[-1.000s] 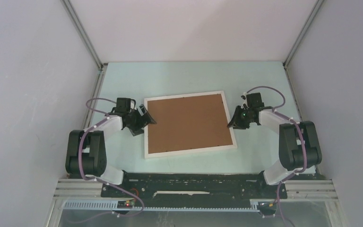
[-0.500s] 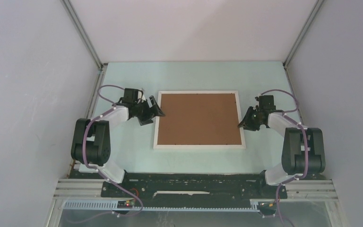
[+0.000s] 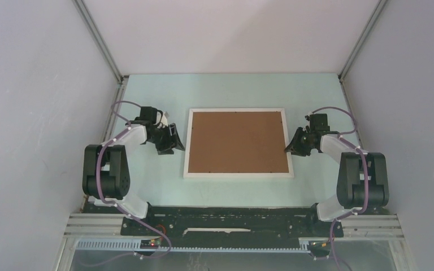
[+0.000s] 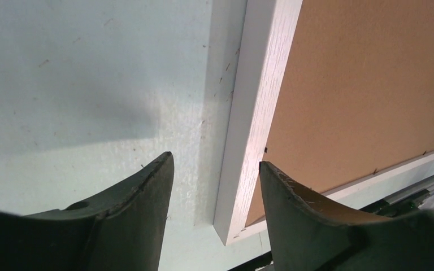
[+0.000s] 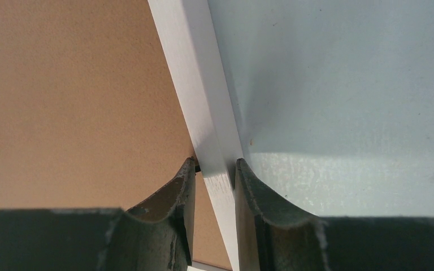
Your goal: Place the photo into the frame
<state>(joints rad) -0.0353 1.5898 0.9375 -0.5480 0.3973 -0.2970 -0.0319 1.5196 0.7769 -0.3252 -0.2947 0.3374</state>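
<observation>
Lying flat at mid-table, back upward, the frame (image 3: 237,174) is set with its near rail parallel to the table's (image 3: 231,90) near edge.

- Left gripper (image 3: 172,144): placed just beside the frame's left rail, apart from it. Its jaws are held apart and nothing is gripped. In the wrist view the frame's corner is seen between the two fingers (image 4: 147,186).
- Right gripper (image 3: 290,148): placed at the right rail, which is pinched between its fingers (image 5: 169,206), one on the inner side and one on the outer.
- Board (image 3: 237,141): brown, seated inside the white rails.
- Farther back: pale green table surface is seen up to the rear wall.
</observation>
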